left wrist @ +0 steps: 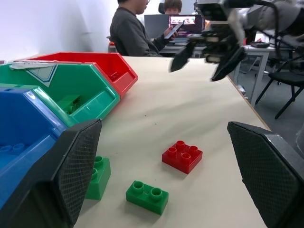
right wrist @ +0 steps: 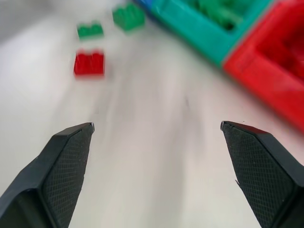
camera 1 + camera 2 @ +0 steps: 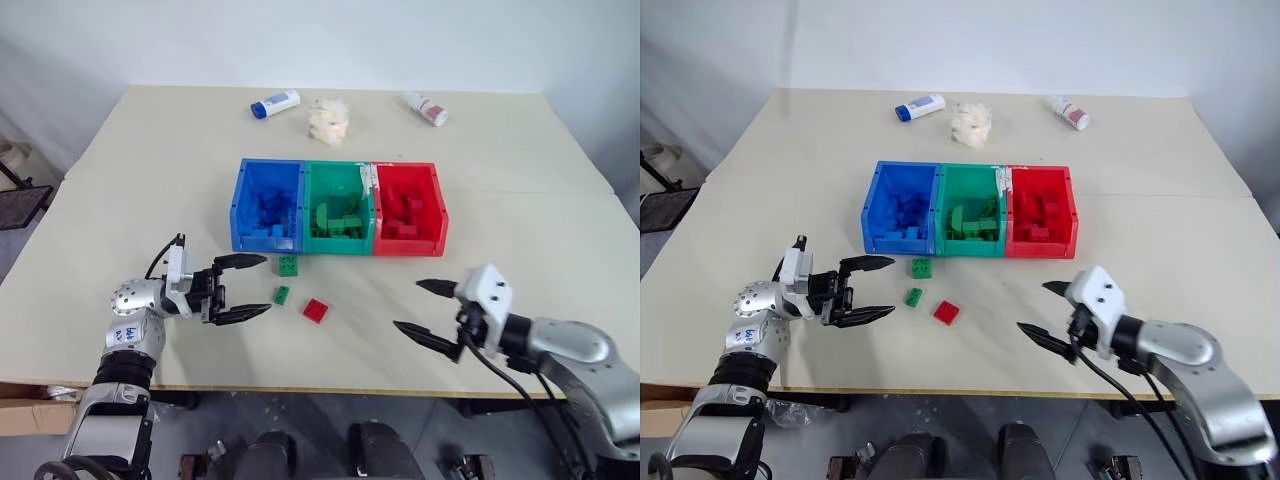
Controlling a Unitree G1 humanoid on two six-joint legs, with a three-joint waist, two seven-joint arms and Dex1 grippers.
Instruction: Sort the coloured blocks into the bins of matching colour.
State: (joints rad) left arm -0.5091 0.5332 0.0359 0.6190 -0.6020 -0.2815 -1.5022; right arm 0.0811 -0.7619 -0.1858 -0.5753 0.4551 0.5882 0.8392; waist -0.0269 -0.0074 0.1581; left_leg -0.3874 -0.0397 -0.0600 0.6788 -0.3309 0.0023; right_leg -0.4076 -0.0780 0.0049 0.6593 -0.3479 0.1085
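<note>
Most blocks already lie in the bins (image 3: pixel 303 170), while two green blocks (image 3: pixel 288 264) and one red block (image 3: pixel 316 310) remain on the surface (image 3: pixel 520 150); both the left claw (image 3: pixel 242 286) and the right claw (image 3: pixel 426 308) are spread and empty.

Head stereo pair looks down over table (image 3: pixel 520 150); wrist cameras low, facing loose blocks.

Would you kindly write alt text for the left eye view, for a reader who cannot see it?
Three joined plastic bins, blue, green and red, sit mid-table holding matching studded bricks. Before them lie two small green bricks and one red brick. The left gripper and right gripper hover near the front edge, jaws open and empty.
</note>
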